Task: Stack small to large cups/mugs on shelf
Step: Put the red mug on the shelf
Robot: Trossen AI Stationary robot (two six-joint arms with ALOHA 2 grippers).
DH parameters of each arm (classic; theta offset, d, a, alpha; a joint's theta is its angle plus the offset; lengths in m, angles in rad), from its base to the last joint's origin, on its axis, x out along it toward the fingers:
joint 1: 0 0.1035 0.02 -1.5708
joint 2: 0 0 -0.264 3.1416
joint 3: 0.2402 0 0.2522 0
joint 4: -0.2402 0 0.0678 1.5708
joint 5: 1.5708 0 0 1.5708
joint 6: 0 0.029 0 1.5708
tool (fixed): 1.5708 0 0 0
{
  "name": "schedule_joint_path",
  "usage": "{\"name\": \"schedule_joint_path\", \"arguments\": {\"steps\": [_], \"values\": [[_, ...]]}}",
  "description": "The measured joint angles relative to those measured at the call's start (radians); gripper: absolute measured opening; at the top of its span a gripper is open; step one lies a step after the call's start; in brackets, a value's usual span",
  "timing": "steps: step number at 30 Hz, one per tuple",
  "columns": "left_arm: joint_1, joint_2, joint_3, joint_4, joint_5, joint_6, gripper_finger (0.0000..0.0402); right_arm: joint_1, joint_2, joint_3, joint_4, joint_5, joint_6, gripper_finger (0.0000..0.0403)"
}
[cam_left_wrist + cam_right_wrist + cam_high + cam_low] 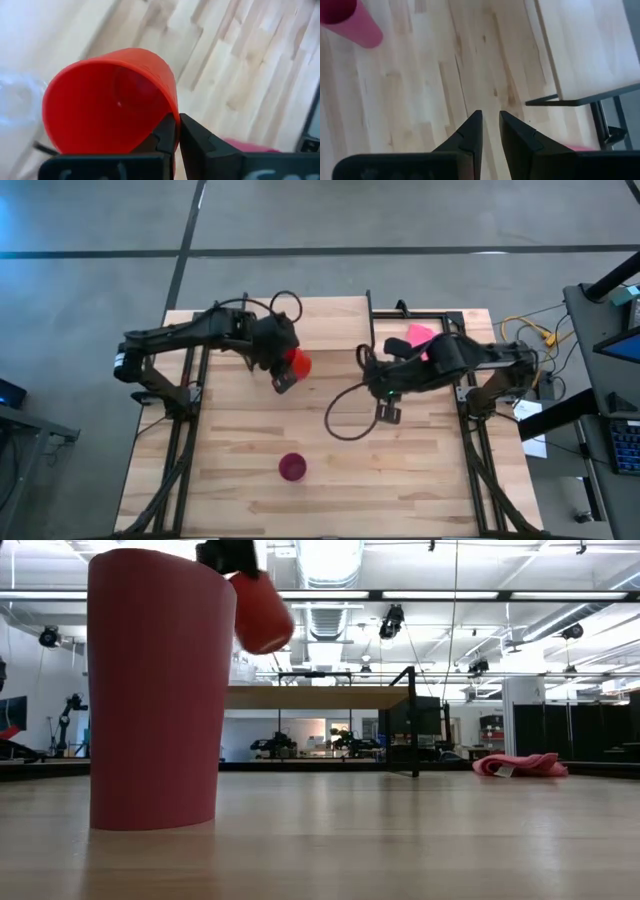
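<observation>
My left gripper point(288, 373) holds the red-orange mug point(298, 363) in the air by the near edge of the shelf point(335, 325). In the low view the mug point(262, 610) hangs tilted above the shelf's wooden top point(315, 697). The magenta tumbler point(292, 467) stands upright on its base on the table toward the near edge, large in the low view point(155, 690). My right gripper point(388, 412) hovers over bare table right of centre, open by a narrow gap point(490, 115), touching nothing. I cannot make out the clear glass cup. My left gripper point(177, 117) pinches the mug's wall at its rim point(172, 107), one finger point(162, 135) inside the mug and the other point(200, 137) outside. The mug is lifted clear and tilted, its open mouth turned toward my wrist. Its handle does not show.
A pink cloth point(420, 335) lies at the table's far right, also in the low view point(520, 765). A black cable loops over the table point(340, 425) beside my right gripper. The shelf's black leg point(580, 100) stands near it. Bare wood surrounds the tumbler.
</observation>
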Motion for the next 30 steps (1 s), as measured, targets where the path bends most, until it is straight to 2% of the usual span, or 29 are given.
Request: {"name": "schedule_joint_path", "arguments": {"steps": [9,14,21,30], "values": [[0.048,0.143,0.205,0.000,-0.050,0.213,0.0000,0.000,-0.027,-0.001,0.007,0.053,0.000,0.0059],[0.137,0.210,0.285,-0.009,-0.054,0.233,0.0000,0.000,-0.025,-0.001,-0.001,0.053,0.016,0.0059],[0.231,0.266,0.307,-0.024,-0.052,0.266,0.0000,0.000,-0.013,-0.001,-0.004,0.053,0.026,0.0059],[0.266,0.303,0.306,-0.028,-0.049,0.358,0.0000,0.000,-0.011,-0.014,-0.005,0.053,0.025,0.0059]]}}
